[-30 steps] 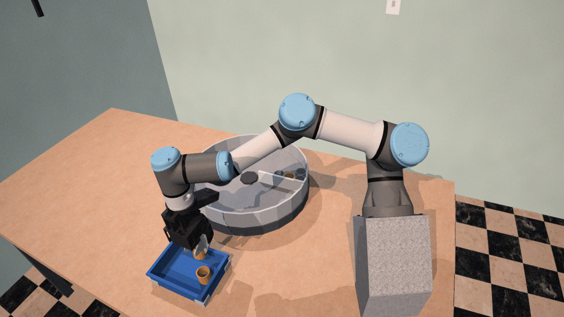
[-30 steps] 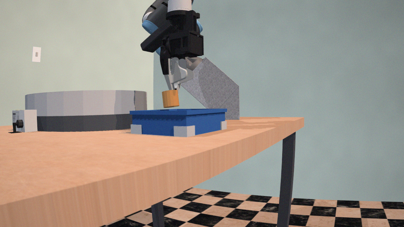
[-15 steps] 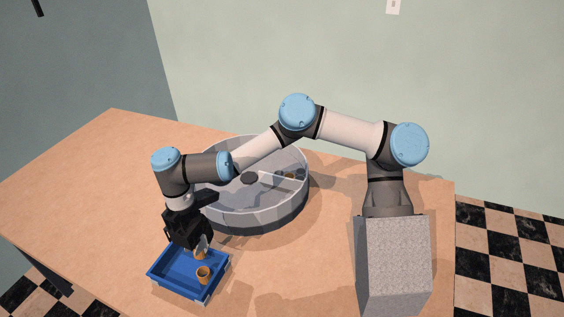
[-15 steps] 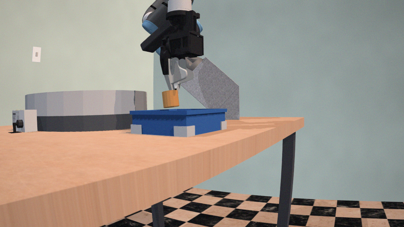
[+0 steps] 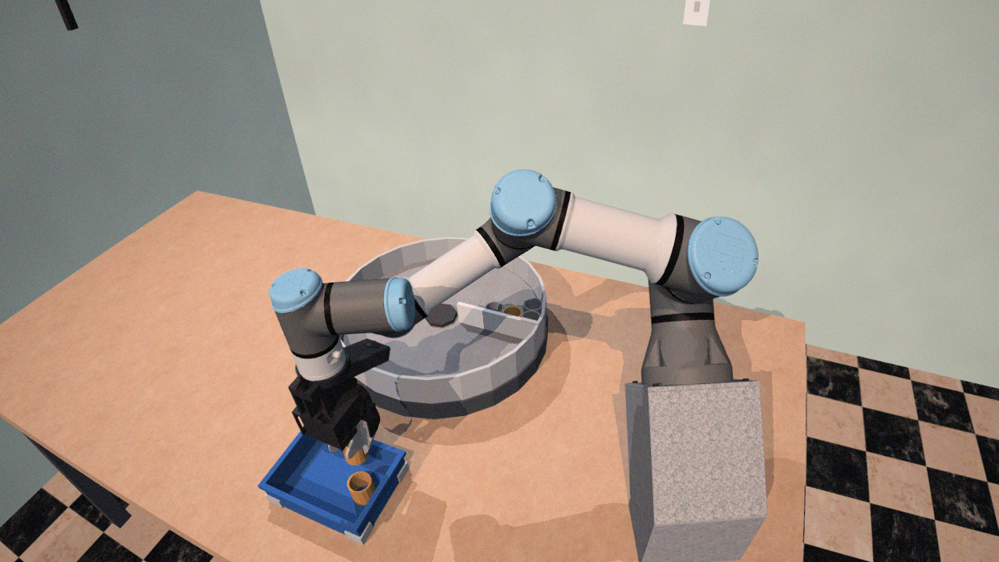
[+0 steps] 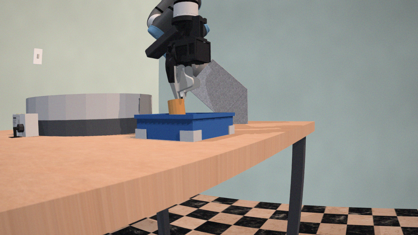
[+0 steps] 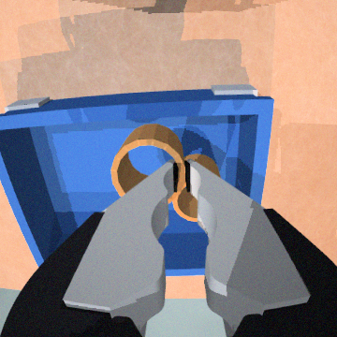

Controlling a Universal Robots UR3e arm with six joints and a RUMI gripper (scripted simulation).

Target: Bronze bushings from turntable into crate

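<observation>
Wrist view, black-and-grey two-jaw claw (image 5: 359, 454) (image 6: 181, 98) (image 7: 181, 162) nearly closed, pinching the wall of a round orange-bronze bushing (image 5: 353, 457) (image 6: 176, 106) (image 7: 156, 133) below its fingertips.

Lowered gripper (image 5: 357, 450) (image 6: 181, 98) (image 7: 181, 162) toward crate (image 5: 307, 513) (image 6: 163, 130) (image 7: 266, 145), with bronze sleeve (image 5: 354, 457) (image 6: 176, 106) (image 7: 151, 135) pinched by its wall. Brought sleeve down from wholly above crate rim in exterior view to bottom edge hidden behind rim, top part sticking up above it. Dropped wrist (image 5: 296, 290) of arm a little in top view, elbow (image 5: 523, 202) slightly too. Made all of this shift within last half second.
</observation>
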